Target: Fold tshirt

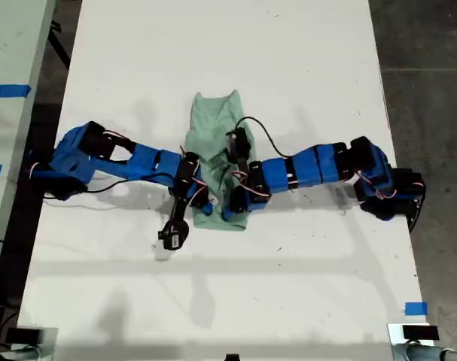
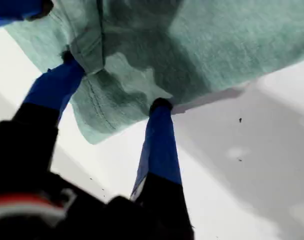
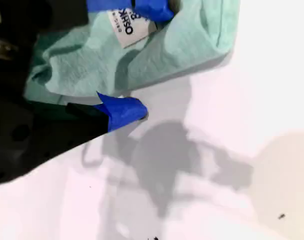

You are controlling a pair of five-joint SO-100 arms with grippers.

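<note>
A: Where was the tshirt (image 1: 217,143)?

B: Near the middle of the white counter (image 1: 288,60), already narrowed to a long strip running twelve to six in the exterior view. Both arms met over its six o'clock end.

A: Tool states?

B: My first tool (image 2: 116,85) stood spread, one finger (image 2: 159,135) at the hem edge, the other under a seamed fold; cloth lay between them, not yet nipped. My second tool (image 3: 136,60) was closing on the bunched fabric near a white label (image 3: 125,27), one finger above, one below. Which arm was which in the exterior view, I could not tell.

A: Progress?

B: My guess was roughly halfway. The lengthwise folds looked done; the crosswise fold, six o'clock end carried toward twelve, remained.

A: Surface and room?

B: Counter smooth, white, a few dark specks. Grey concrete floor (image 1: 424,45) at three o'clock; a second pale counter (image 1: 10,45) with blue tape (image 1: 6,91) at nine. Another tape scrap (image 1: 415,308) near five.
</note>
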